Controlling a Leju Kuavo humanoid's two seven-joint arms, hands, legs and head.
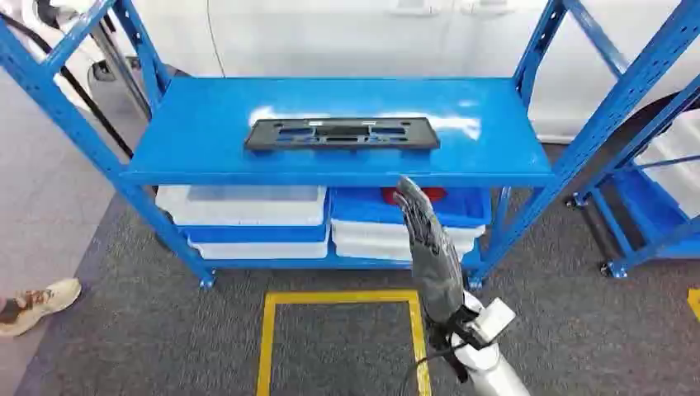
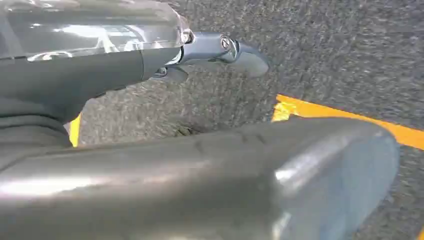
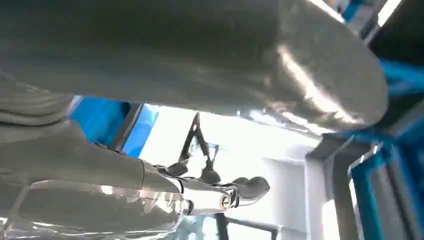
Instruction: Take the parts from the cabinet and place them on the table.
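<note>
At far left of the head view, a person's tan shoe [image 1: 37, 304] on pale floor beside the grey carpet [image 1: 124, 330]. Next, the blue cabinet [image 1: 206, 148], an open steel rack with slanted uprights. Flat on its top shelf, near the middle and a little toward the front edge, the black part [image 1: 341, 134]: long, thin, slotted, lying lengthwise, touched by nothing. Below that shelf, a white bin [image 1: 241, 205] at left stacked on a blue-and-white one, and a blue bin [image 1: 462, 210] at right holding something red [image 1: 388, 196], partly hidden.

On the carpet in front of the rack, a yellow taped outline [image 1: 342, 299]. Rising from the lower edge just right of it, the silver right arm with the right hand [image 1: 429, 247], fingers stretched out straight and close together, pointing up toward the shelf edge, empty, tips in front of the blue bin and well short of the black part. In the right wrist view, right hand [image 3: 210, 192] likewise extended, nothing in it.

Left hand [image 2: 215, 52] in the left wrist view, over grey carpet and yellow tape, fingers extended and apart from the thumb, nothing held.

At far right of the head view, a second blue rack [image 1: 644, 198] on castors.
</note>
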